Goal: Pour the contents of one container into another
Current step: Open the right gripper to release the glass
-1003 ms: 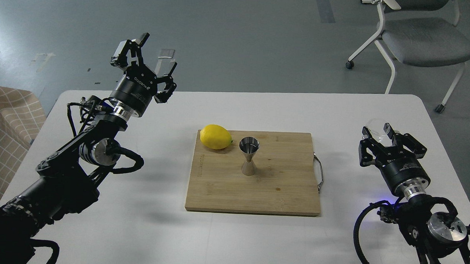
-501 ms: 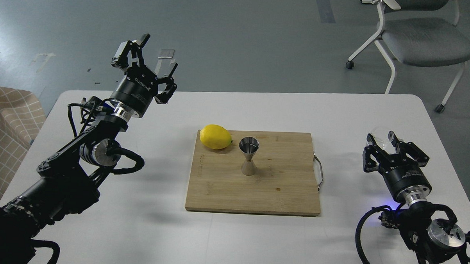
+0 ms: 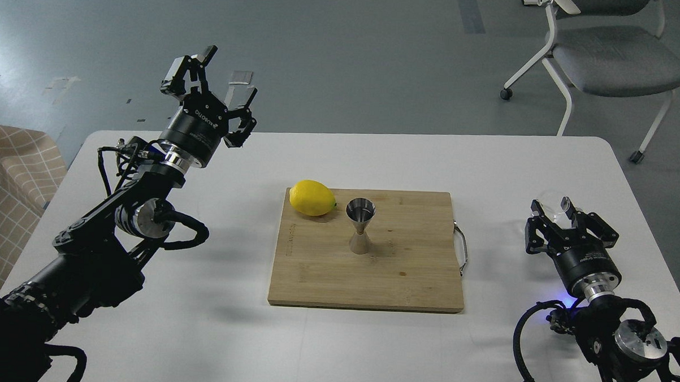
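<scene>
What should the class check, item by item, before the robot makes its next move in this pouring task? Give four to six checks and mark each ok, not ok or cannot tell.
1. Right hand around the glass cup: ok, its fingers sit either side of the glass.
2. Firm grip on the cup: cannot tell, the clear glass is mostly hidden behind the fingers.
3. Liquid in the cup: cannot tell.
4. Jigger upright, mouth up: ok, it stands on the cutting board.
5. Lemon clear of the jigger: ok, beside it, apart.
6. Left hand out of the way: ok, open, raised over the table's far left corner.
</scene>
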Controlling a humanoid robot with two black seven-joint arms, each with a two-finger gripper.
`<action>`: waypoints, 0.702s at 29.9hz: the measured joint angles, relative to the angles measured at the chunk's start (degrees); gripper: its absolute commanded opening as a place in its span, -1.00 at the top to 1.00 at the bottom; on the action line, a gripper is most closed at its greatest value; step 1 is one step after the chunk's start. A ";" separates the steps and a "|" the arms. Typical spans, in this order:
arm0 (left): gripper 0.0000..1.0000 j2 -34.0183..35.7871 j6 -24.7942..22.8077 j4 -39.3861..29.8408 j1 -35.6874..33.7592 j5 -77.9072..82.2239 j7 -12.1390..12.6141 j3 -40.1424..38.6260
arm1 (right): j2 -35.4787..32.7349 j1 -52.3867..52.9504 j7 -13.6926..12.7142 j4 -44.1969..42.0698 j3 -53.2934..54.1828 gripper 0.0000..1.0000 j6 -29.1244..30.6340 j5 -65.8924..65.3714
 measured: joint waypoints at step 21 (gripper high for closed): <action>-0.95 0.01 0.00 0.00 0.08 0.01 0.00 0.00 | 0.00 0.13 0.00 -0.97 -0.01 -0.24 -0.82 0.86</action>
